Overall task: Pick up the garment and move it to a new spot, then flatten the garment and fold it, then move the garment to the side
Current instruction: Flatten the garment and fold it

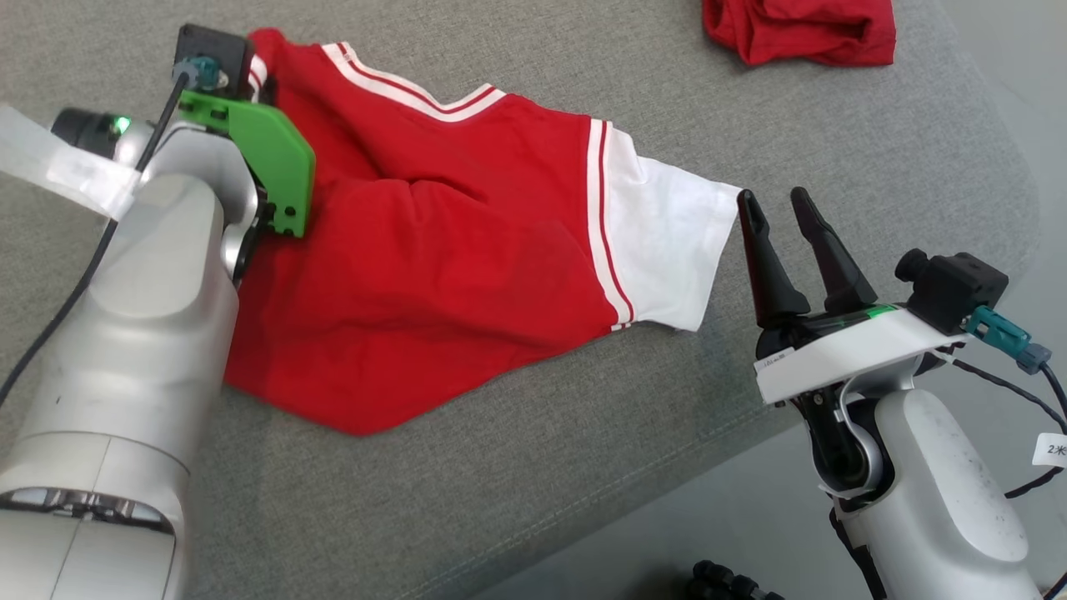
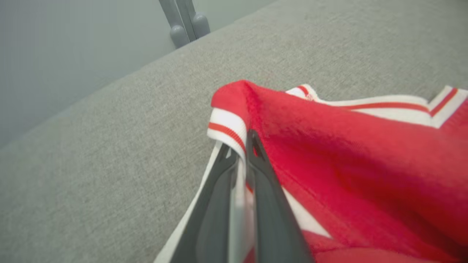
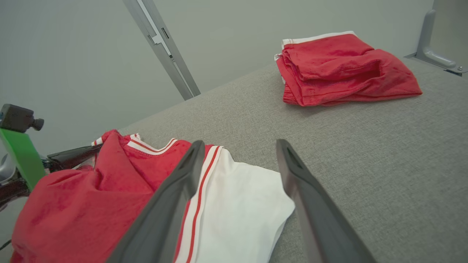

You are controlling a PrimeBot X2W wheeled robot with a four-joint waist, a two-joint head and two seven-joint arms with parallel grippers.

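Shirt (image 1: 433, 275), red, lies rumpled across the middle of the cushion (image 1: 542, 467). Our left gripper (image 2: 239, 144) pinches its striped trim, while our right gripper (image 1: 773, 200) gapes wide at the cushion's near edge. We judge pickup is under way; next, lift.

The right end effector (image 3: 240, 142) stands with its two dark fingers spread wide just above the grey tabletop (image 3: 384, 153). The red garment (image 3: 84, 197) lies at the lower left, its white sleeve (image 3: 237, 204) between the fingers. The left end effector (image 3: 78, 153) meets the garment's raised far corner. A folded red cloth (image 3: 340, 69) lies well apart.
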